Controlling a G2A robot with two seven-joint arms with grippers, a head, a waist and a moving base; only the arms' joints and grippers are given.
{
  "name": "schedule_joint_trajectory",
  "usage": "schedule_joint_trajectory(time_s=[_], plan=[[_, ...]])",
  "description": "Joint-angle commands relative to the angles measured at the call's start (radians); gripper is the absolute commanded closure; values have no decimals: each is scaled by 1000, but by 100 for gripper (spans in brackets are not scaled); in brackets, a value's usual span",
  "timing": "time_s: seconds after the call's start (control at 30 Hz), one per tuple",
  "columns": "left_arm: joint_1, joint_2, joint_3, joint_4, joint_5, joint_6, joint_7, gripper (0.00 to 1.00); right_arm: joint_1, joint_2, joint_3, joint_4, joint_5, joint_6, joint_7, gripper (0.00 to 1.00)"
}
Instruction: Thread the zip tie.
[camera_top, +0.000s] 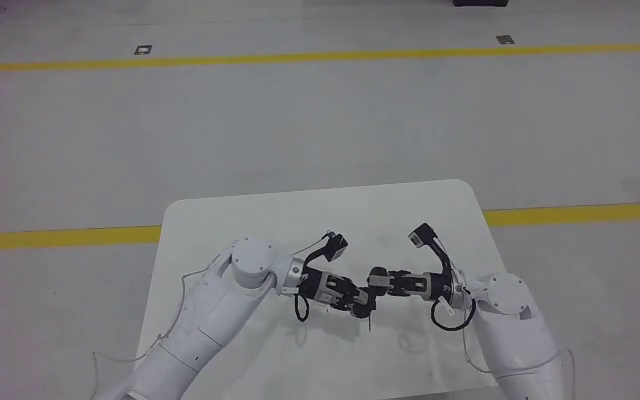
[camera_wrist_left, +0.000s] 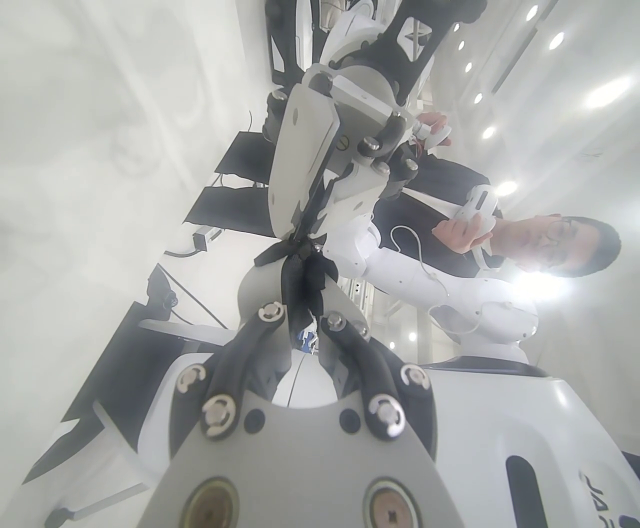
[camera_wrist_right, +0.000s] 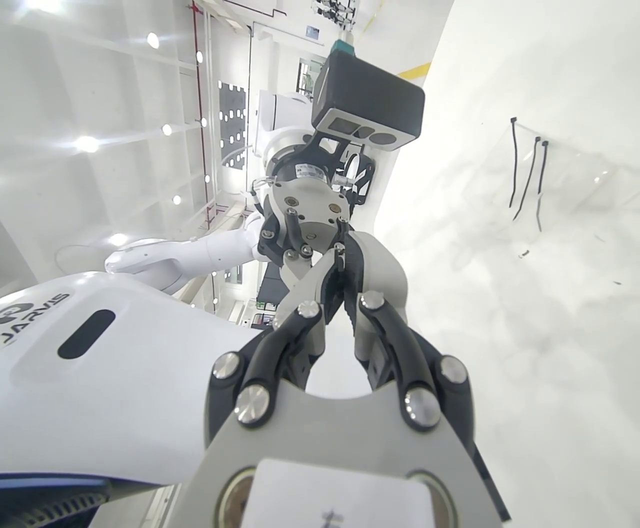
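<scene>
A robot test hall, wide and bare: a pale grey floor (camera_top: 300, 130) crossed by yellow tape lines (camera_top: 300, 57) and dotted with small square markers (camera_top: 144, 49), one white work table (camera_top: 400, 205) standing in the open. Overhead, round ceiling lamps (camera_wrist_right: 87, 144) sit in a white grid ceiling (camera_wrist_right: 125, 100), with a red pipe (camera_wrist_right: 196, 75) running along it

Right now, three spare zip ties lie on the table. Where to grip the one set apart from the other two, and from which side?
Grip the lone zip tie mid-strap, straight down from above, fingers across its width. It lies flat and straight on the table, so a side approach has nothing to catch. The middle clears the head, and its two neighbours look far enough off.
</scene>
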Motion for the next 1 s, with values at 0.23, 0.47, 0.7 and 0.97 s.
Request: schedule_joint_trajectory(time_s=[0.23, 0.47, 0.7, 0.97], plan=[[-2, 13, 12, -13, -18, -9, 35, 0, -9, -7, 14, 9, -14, 0, -57, 100], [11, 23, 14, -47, -13, -32, 118, 0, -19, -14, 16, 34, -5, 0, -147, 100], [84, 32, -16, -83, -54, -142, 286, 0, -41, -21, 9, 73, 66, 0, -265, 100], [124, 39, -34, -103, -55, -185, 362, 0, -53, -23, 2, 72, 84, 0, -354, 100]])
